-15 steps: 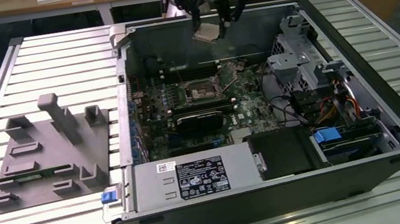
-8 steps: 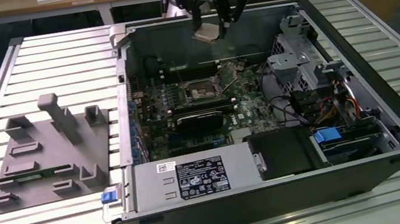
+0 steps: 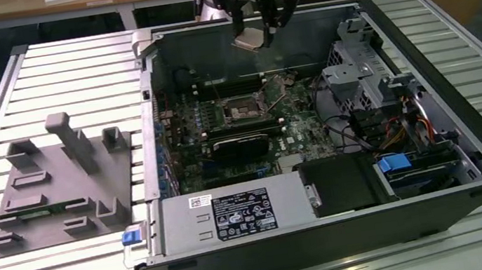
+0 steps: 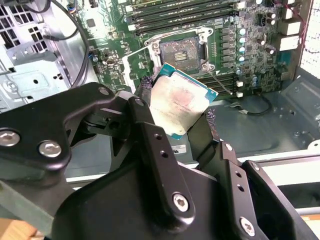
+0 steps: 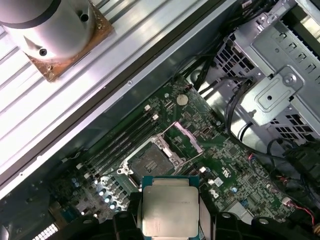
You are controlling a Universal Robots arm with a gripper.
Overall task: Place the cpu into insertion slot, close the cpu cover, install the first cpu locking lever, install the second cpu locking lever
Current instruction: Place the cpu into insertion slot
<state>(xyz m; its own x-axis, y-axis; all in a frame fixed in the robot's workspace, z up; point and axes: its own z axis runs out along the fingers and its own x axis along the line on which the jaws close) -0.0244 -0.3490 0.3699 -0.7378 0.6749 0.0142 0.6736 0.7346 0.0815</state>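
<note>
The insertion slot (image 3: 245, 111) lies unobstructed from above; the drive cage (image 3: 356, 80) rises nearby.

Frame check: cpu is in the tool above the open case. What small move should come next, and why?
Probably lower the tool toward the insertion slot, centring over it on the way. The cpu is gripped well above the board, and the slot looks bare, with the cpu cover swung open beside it.
</note>
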